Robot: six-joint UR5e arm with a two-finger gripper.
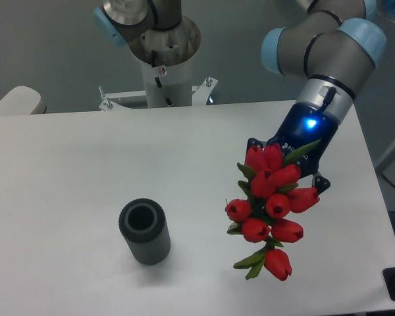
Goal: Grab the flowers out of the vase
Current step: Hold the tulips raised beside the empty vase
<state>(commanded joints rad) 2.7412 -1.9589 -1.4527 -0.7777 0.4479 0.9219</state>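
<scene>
The flowers (270,207) hang in the air at the right, clear of the vase (145,232) and well apart from it. The hand (291,153) is hidden behind the blooms; it appears to be pinching the stems, though the fingers cannot be seen. Maintain a firm grip and raise the bunch steadily, since the heads droop towards the surface (85,164). The empty vase stands upright at the left. A second robot arm's open gripper is at the rear edge. Nothing obstructs the lift.
</scene>
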